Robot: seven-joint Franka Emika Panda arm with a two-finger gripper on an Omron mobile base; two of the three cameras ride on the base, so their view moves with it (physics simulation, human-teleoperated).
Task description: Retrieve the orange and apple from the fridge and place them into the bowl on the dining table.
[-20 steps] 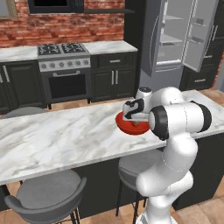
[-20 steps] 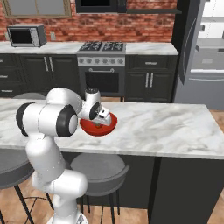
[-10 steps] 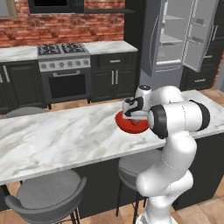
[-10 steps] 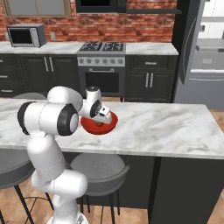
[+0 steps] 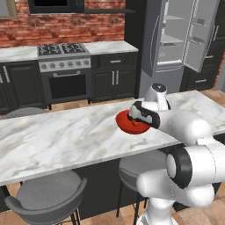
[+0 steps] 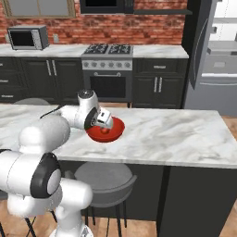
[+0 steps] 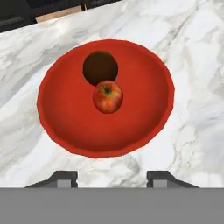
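The red bowl (image 7: 105, 144) sits on the white marble table (image 5: 57, 136), and the tool (image 7: 111, 178) hangs right over it, its two dark fingertips (image 7: 61, 178) standing well apart with nothing between them. The apple (image 7: 107, 96) is in the bowl, red with yellowish patches, a little above the middle in the hand view. Just beside it, touching or nearly so, there is a dark brown round patch (image 7: 100, 68) on the bowl's floor; I cannot tell whether that is a shadow or another thing.

From the left base view the tool covers the far right part of the bowl (image 5: 127, 124), so its contents are hidden there. From the right base view the tool (image 6: 102, 119) blocks the bowl's left side (image 6: 113, 134), and a small reddish blob (image 6: 105, 131) shows inside, too small to name.

Behind the table stands the grey fridge (image 5: 151, 39), one door swung open (image 5: 200, 35); its shelves look pale and I can make out no fruit on them. In the right base view the fridge (image 6: 217, 55) is cut off by the frame's edge.
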